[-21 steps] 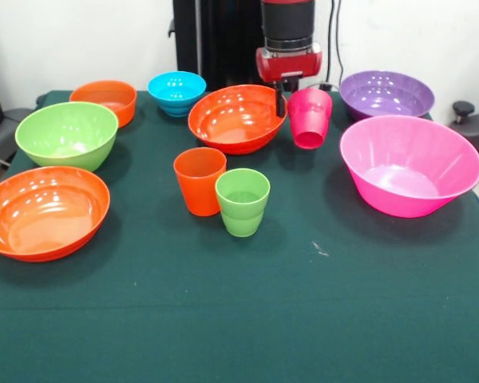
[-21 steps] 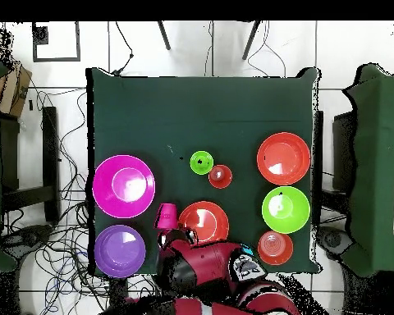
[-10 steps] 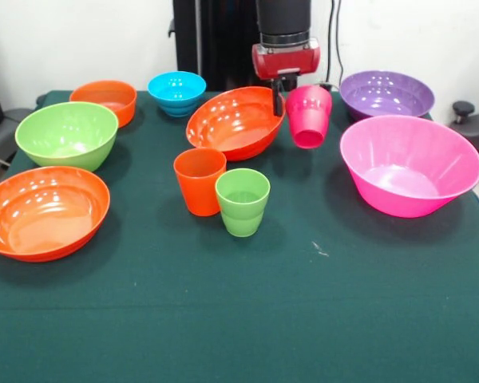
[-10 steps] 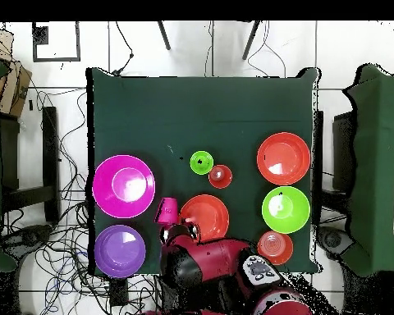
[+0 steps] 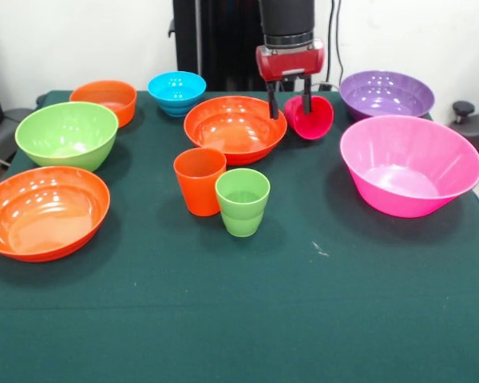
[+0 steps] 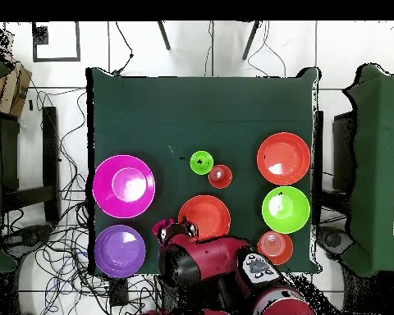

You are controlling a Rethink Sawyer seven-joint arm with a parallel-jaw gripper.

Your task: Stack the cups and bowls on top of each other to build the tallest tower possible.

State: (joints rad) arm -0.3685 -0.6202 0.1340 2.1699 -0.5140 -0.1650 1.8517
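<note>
- Green cloth table (image 5: 223,319) before us.
- Our gripper (image 5: 288,102), fingers spread and empty, straddles the tipped magenta cup (image 5: 310,116) beside the central orange bowl (image 5: 235,128).
- We should regrip squarely.

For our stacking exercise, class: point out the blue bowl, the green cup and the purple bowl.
blue bowl (image 5: 176,92), front view, its outer wall
green cup (image 5: 242,209), front view, its side
purple bowl (image 5: 385,96), front view, its inner wall
</note>
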